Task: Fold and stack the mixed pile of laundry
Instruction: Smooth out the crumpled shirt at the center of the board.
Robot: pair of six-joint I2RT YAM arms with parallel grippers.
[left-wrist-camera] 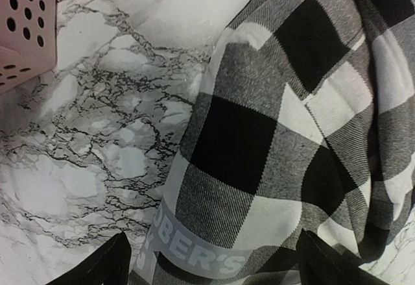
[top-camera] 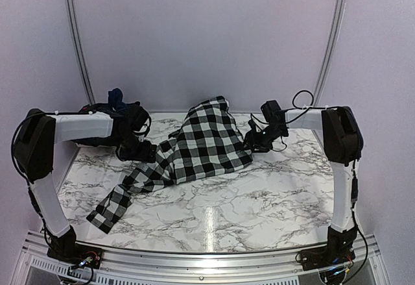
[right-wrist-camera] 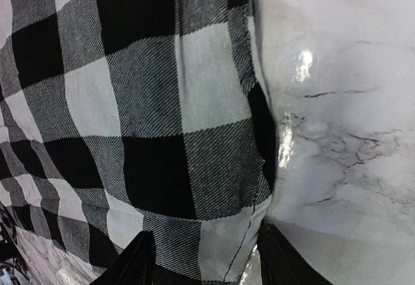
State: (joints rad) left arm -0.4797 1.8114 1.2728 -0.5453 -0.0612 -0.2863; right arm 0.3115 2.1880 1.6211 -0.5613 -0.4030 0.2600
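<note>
The black-and-white check shirt (top-camera: 204, 145) lies bunched in a mound at the table's middle, with one sleeve trailing to the front left. My left gripper (top-camera: 144, 150) is at its left edge, jaws wide apart, with the shirt (left-wrist-camera: 272, 136) and a grey printed band (left-wrist-camera: 194, 256) between the fingers (left-wrist-camera: 104, 269). My right gripper (top-camera: 254, 140) is at the shirt's right edge, jaws apart on either side of the hem (right-wrist-camera: 194, 168). A navy garment (top-camera: 117, 97) shows behind my left arm. The green-and-navy plaid garment is hidden.
A pink perforated basket (left-wrist-camera: 26, 25) stands at the back left, by my left arm. The marble table (top-camera: 259, 200) has a metal rail along its near edge. White walls close in the back and sides.
</note>
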